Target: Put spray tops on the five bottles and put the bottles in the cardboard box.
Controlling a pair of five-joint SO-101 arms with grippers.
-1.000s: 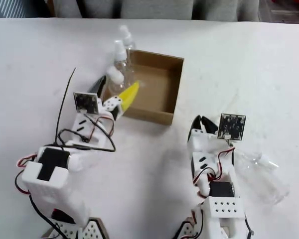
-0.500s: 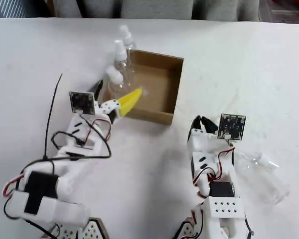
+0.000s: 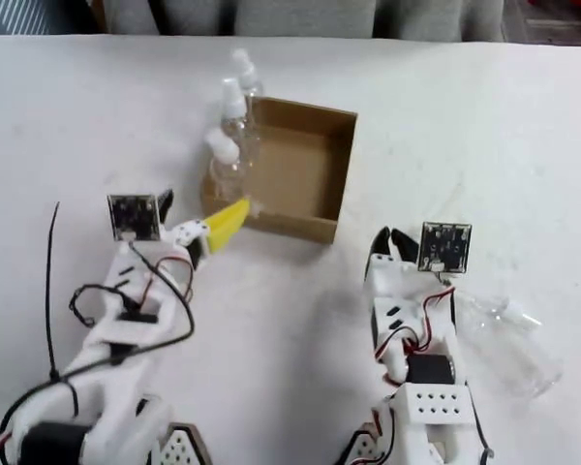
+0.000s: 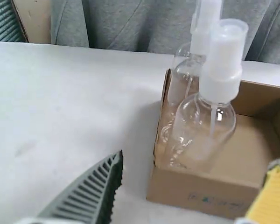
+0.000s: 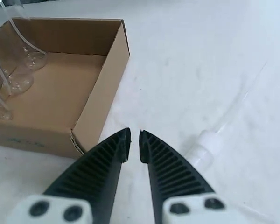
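Note:
The cardboard box (image 3: 315,199) lies open at the table's middle. Three clear bottles with white spray tops (image 3: 228,145) stand in a row along its left wall, and their lower parts (image 5: 18,79) show in the right wrist view. My left gripper (image 3: 196,218) hangs open just outside the box's near left corner, its yellow finger (image 4: 270,196) and grey finger (image 4: 95,191) apart in front of the nearest bottle (image 4: 207,130). My right gripper (image 3: 391,242) is slightly open and empty, near the box's right corner (image 5: 105,88). A white spray top with its tube (image 5: 206,142) lies beside it.
A clear bottle (image 3: 513,354) lies on its side at the near right, next to the right arm, with a white spray top (image 3: 518,317) at its far end. White tabletop (image 3: 484,126) stretches right of the box. Grey curtain (image 4: 130,23) hangs behind the table.
My left gripper has pulled back out of the box toward the near left, leaving the nearest bottle standing inside. The right arm has barely moved.

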